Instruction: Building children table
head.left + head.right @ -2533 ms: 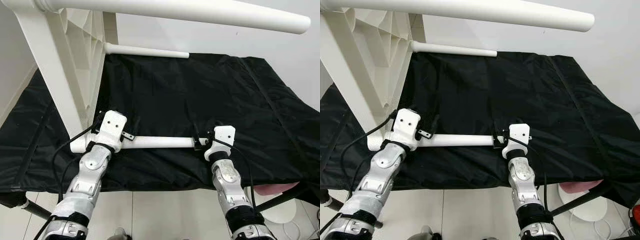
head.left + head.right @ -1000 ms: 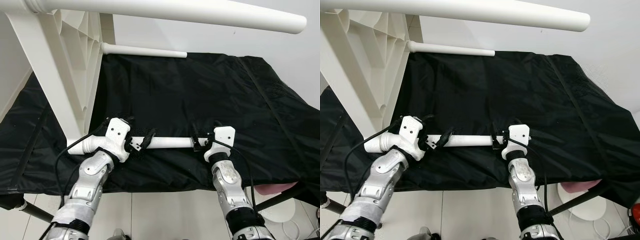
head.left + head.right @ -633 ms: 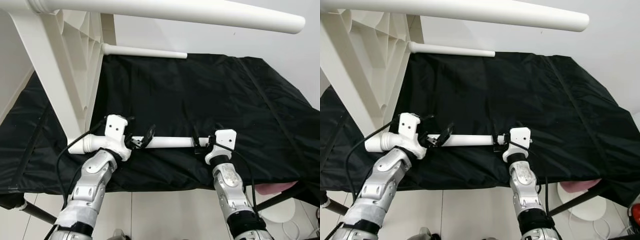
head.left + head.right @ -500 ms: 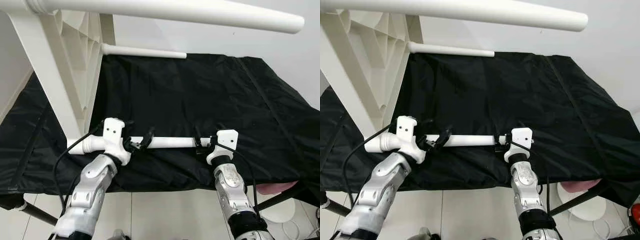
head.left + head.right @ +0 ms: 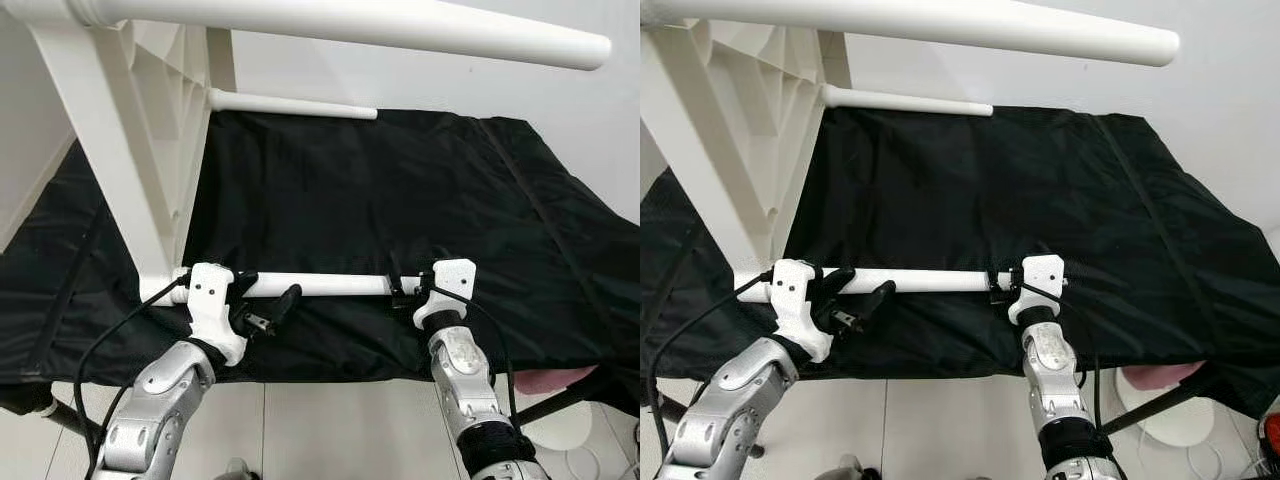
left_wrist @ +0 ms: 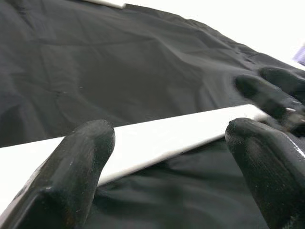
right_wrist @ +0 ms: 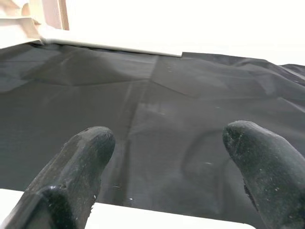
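We are fitting the round white plastic table leg [image 5: 320, 284], lying on the black cloth-covered table [image 5: 400, 190], into the white table frame [image 5: 120, 160]. Our left hand [image 5: 262, 309] is released just beside it; our right hand [image 5: 405, 289] sits spread at its free end. Next, regrip and push it home.

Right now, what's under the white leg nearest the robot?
The white leg lies on the black cloth, which covers the whole surface. The right gripper is at its free end. What the cloth hides underneath cannot be seen.
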